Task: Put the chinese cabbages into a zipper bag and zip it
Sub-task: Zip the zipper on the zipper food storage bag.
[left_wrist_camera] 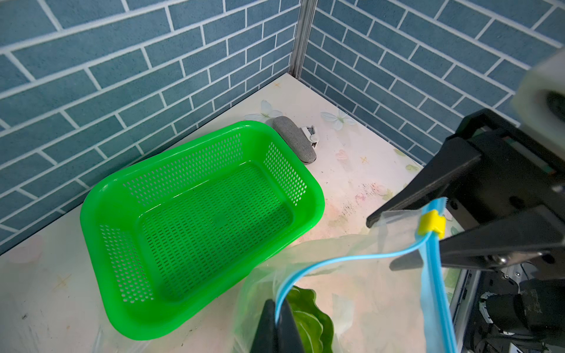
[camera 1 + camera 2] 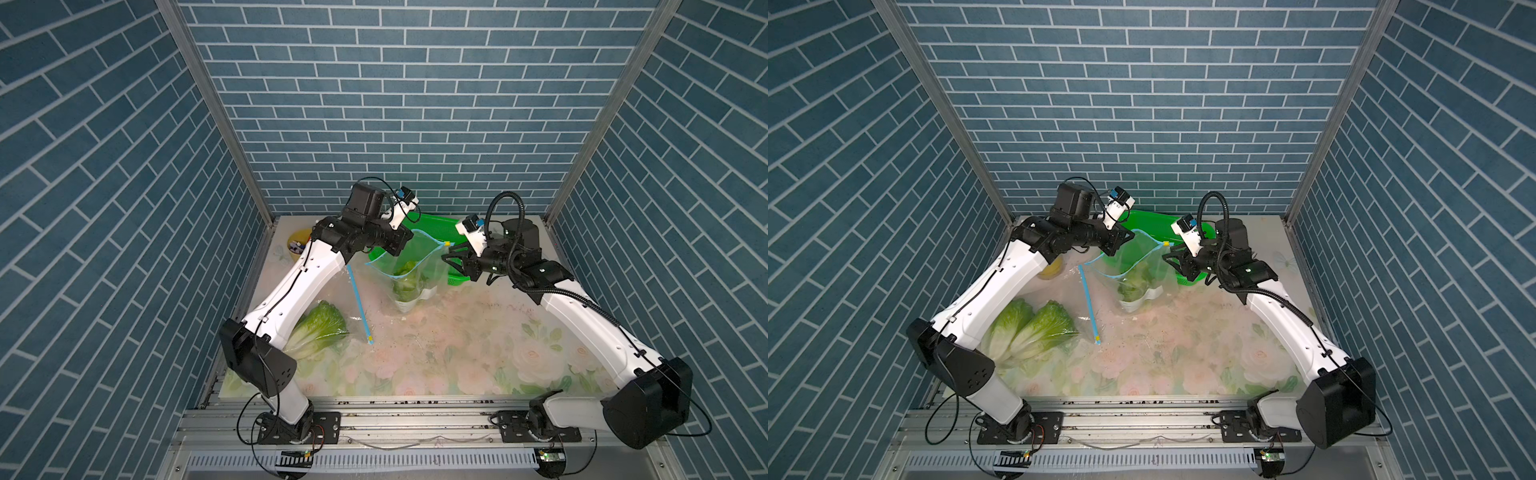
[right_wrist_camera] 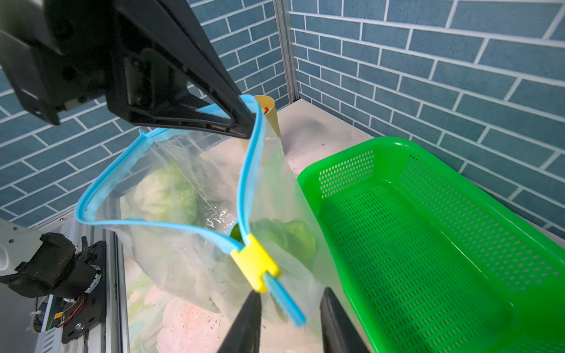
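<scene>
A: The left gripper (image 1: 276, 311) clamps the zipper bag (image 3: 183, 244) rim; the right gripper (image 3: 290, 299) gapes astride its slider (image 3: 255, 266). One chinese cabbage (image 2: 409, 274) sits inside; two chinese cabbages (image 2: 1034, 328) lie on the tabletop (image 2: 457, 353).
B: Risk: the unsupported rim may sag, collapsing the mouth.

On the table (image 2: 457, 353), a zipper bag (image 2: 419, 253) stood upright at centre rear with 1 cabbage (image 2: 406, 286) in it, a basket (image 2: 432, 226) just behind and right of it, a cup (image 2: 296, 242) at rear left, and 2 cabbages (image 2: 1034, 328) side by side at front left.
</scene>
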Robot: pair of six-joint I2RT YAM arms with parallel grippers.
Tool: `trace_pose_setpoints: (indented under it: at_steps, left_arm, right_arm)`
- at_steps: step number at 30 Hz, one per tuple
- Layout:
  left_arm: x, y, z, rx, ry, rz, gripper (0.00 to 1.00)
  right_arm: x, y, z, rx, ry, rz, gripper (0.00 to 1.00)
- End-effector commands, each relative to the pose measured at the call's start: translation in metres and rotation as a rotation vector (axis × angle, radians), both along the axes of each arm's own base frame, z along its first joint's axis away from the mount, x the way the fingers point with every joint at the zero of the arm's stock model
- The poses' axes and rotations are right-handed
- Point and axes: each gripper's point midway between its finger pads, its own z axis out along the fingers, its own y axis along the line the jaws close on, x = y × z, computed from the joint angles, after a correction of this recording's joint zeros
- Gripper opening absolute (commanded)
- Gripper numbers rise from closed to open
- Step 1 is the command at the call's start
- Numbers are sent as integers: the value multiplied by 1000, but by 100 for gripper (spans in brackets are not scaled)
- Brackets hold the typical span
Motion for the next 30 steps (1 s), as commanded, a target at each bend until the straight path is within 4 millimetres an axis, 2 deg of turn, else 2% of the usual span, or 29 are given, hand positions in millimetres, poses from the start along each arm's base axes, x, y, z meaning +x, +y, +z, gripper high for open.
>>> trace_pose_setpoints:
  at_steps: [1,4,10,14,20,25,30]
  left_arm:
    - [2,2,12,-13,-26,-4,0]
    - [2,1,13,-17,-25,-7,0]
    - [2,-1,13,-21,-21,-12,0]
    - [3,-1,12,-22,-20,-12,0]
    - [4,0,11,-14,-22,-6,0]
    - [6,-1,10,-16,-18,-3,0]
    - [5,-1,8,-16,-14,-5,0]
  right_arm:
    - [-4,-2,22,-2,-100,34,34]
    - [-9,6,26,28,-80,93,34]
    - [-5,12,28,39,-78,123,33]
    - [-4,16,22,44,-52,145,29]
    - [-3,14,13,25,-35,131,18]
    - [-5,12,16,30,-47,117,3]
    - [-9,11,25,49,-54,121,0]
